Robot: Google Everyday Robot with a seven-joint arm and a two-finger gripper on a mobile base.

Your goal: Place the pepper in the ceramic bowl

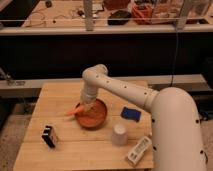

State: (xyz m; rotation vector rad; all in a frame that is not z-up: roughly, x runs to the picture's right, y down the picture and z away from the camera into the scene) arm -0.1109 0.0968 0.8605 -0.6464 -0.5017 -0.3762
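The white arm (150, 100) is seen rising from the large rounded segment at the lower right, running up and leftward over the wooden bench (57, 97) to a bent joint above the bench's middle, and from there it is turned straight down. The tool (87, 106) is pointed downward at the left rim of the ceramic bowl (95, 117). Whether the tool is apart, together or clamped cannot be told. The pepper (73, 111) is seen at the tool's tip, tilted, its pointed end directed left beyond the bowl's rim and its thicker end at the rim. A blue object (131, 113) is placed just right of the bowl, and a white upturned cup (119, 135) is set in front of the bowl to its right. A white carton (139, 151) is laid near the front right edge, close beside the arm; its markings cannot be read. A small black box (49, 136) is stood near the front left; no writing on it can be read. Bare bench surface is found along the left side, behind the bowl, and at the front between the black box and the cup.
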